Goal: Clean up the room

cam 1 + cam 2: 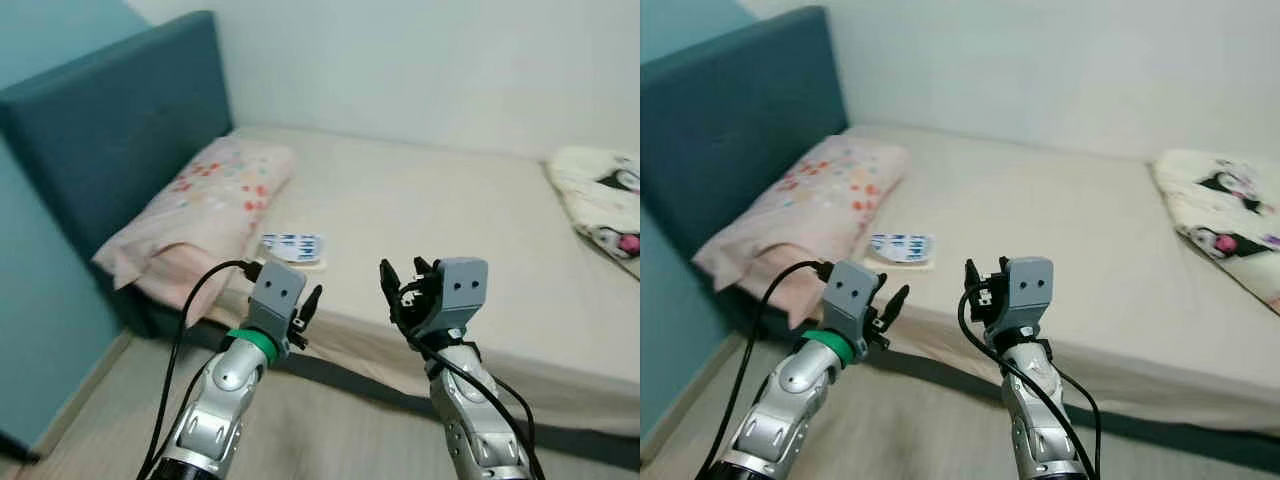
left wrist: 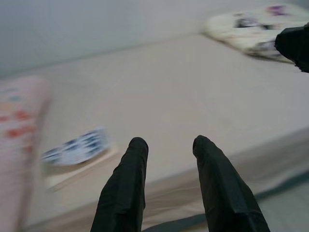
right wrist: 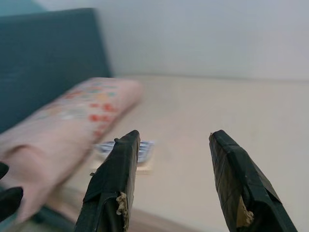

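Reaching for the packet (image 1: 293, 246) just beyond both released grippers, left (image 1: 305, 312) and right (image 1: 400, 290), needs a low approach over the bed (image 1: 450, 220) edge

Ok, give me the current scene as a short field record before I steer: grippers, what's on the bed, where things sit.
left gripper: open, empty, raised before the bed's near edge
right gripper: open, empty, raised beside the left one
bed: beige sheet, teal headboard on the robot's left
pillow: pink, floral, lying against the headboard
blue-and-white packet: flat on the sheet beside the pillow, near the bed's edge
cartoon-print blanket: bunched at the bed's far right
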